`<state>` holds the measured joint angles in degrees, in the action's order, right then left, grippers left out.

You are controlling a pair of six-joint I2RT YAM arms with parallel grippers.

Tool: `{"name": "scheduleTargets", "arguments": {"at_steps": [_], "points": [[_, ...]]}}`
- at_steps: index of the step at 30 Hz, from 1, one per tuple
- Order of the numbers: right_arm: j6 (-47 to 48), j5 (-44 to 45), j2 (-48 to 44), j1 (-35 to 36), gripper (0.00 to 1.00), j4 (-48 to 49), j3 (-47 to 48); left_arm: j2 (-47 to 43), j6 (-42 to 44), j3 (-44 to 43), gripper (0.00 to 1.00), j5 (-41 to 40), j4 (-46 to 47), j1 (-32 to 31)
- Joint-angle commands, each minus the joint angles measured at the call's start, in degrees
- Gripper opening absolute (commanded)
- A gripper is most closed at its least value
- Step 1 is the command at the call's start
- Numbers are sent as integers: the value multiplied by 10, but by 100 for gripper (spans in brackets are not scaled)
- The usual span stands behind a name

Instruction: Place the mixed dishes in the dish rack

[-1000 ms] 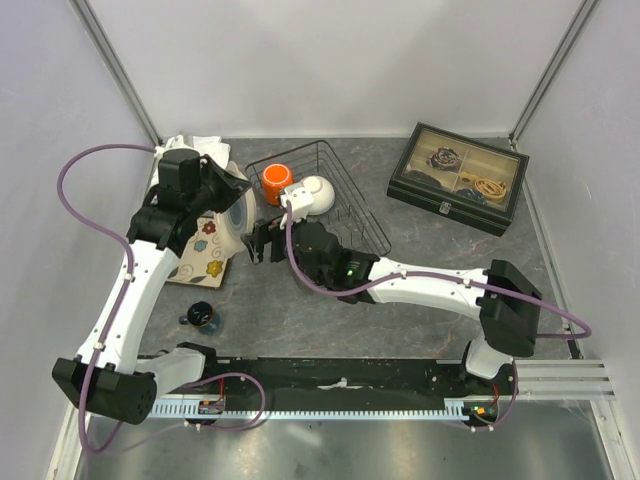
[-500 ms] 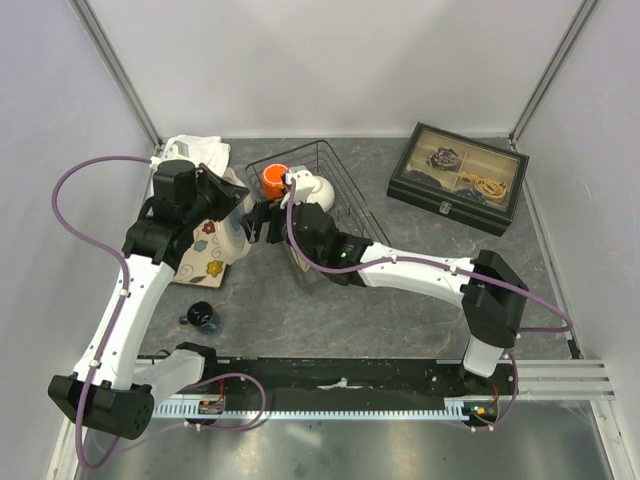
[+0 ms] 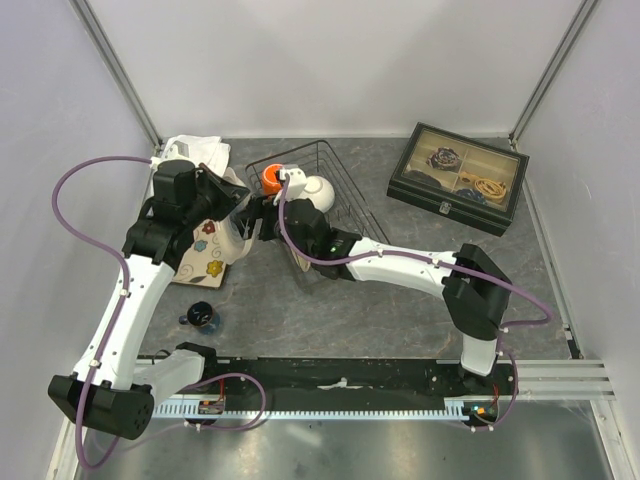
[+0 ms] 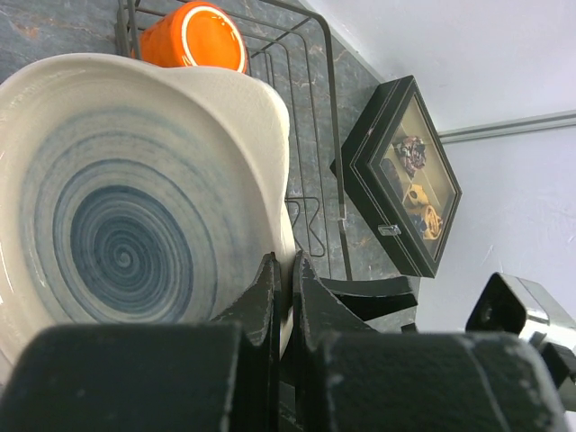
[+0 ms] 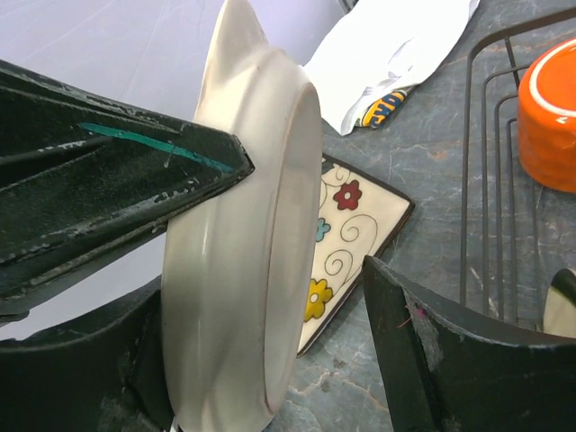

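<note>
My left gripper is shut on the rim of a cream round plate with a blue spiral face, holding it on edge above the table, left of the dish rack. My right gripper is open and straddles this plate, with a gap showing at its right finger. An orange mug and a white bowl sit in the black wire rack. The square flower-patterned plate lies flat on the table under my left arm.
A white cloth is bunched in the back left corner. A black glass-lidded box stands at the back right. A small dark object lies near my left arm's base. Walls close in on three sides.
My right gripper has moved toward the back until its jaws stand around the held plate, and they have narrowed slightly. My left arm held the plate nearly still.
</note>
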<state>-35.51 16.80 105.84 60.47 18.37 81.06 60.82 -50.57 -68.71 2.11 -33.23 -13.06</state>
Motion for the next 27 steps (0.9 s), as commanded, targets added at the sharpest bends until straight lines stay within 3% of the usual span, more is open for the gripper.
{"name": "scheduleTargets", "arguments": {"at_steps": [1,21,27], "points": [[-11,3,9,-1,79,5,24,-10,-16,-29,2,10,95,-2],[20,77,23,39,72,-17,23,11,-15,-37,2,1,105,-2],[18,87,21,40,63,1,14,9,-17,-35,2,0,105,-2]]}}
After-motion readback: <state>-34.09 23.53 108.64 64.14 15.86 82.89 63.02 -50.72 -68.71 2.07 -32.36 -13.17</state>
